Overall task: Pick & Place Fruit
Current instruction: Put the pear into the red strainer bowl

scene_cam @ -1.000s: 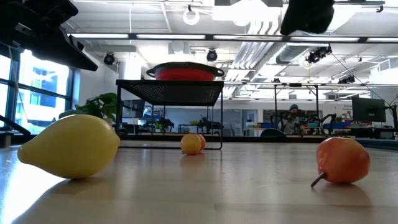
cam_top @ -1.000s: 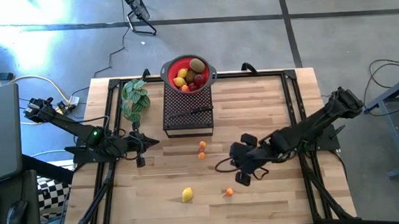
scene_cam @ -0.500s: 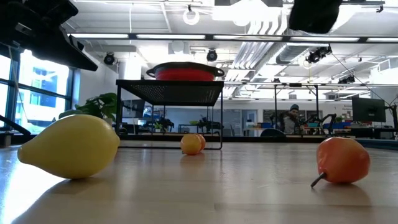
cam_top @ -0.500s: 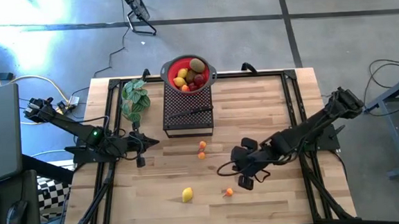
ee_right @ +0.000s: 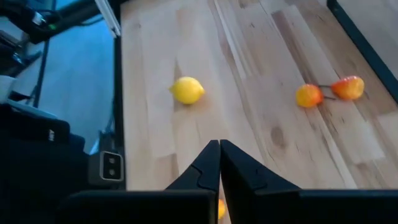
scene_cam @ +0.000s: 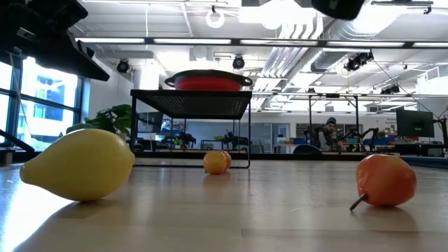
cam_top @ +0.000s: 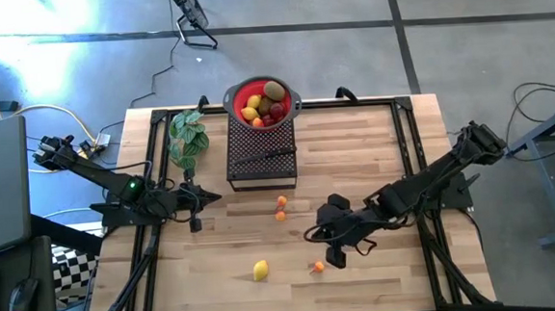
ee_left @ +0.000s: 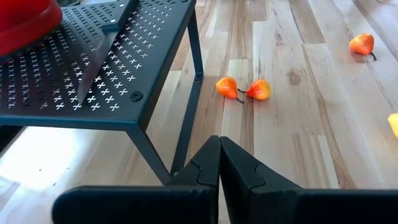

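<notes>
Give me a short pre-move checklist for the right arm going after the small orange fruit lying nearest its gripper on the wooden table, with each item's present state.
1. Right gripper close beside the lone small orange fruit: not yet, it is still well above it.
2. Right gripper's fingers open to take it: not ok, they are pressed shut and hold nothing.
3. Fruit free of neighbours: ok, the yellow lemon and the pair of small orange fruits lie well apart from it.
4. Red bowl on the black perforated metal stand has room: cannot tell, it already holds several fruits.
5. Left gripper out of the way: ok, shut and parked near the table's left side.
</notes>
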`<state>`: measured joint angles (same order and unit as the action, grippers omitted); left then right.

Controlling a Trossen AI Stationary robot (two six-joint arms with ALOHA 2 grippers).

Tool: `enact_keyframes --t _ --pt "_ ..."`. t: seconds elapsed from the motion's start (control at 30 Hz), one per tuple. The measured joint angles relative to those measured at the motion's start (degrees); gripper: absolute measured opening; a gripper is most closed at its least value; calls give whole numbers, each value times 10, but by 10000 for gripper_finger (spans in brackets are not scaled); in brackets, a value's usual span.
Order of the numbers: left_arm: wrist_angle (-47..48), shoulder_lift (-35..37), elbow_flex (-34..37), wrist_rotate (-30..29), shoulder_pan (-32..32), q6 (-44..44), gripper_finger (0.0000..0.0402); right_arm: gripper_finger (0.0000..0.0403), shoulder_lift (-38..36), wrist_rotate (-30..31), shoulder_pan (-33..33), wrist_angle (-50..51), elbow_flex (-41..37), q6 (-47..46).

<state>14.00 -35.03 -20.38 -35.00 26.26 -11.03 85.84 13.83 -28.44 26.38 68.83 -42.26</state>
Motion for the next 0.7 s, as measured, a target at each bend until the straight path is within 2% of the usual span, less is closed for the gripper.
enact_keyframes --t 0.27,0.47,0.57,0.7 --pt "8 0 0 0 0 0 3 3 66 7 -11 30 103 53" --pt "33 0 0 1 0 0 3 3 146 6 -12 228 206 62" --pt "36 0 0 1 0 0 3 3 170 0 -12 264 217 75" --pt "38 0 0 1 0 0 3 3 192 -40 -12 268 213 93"
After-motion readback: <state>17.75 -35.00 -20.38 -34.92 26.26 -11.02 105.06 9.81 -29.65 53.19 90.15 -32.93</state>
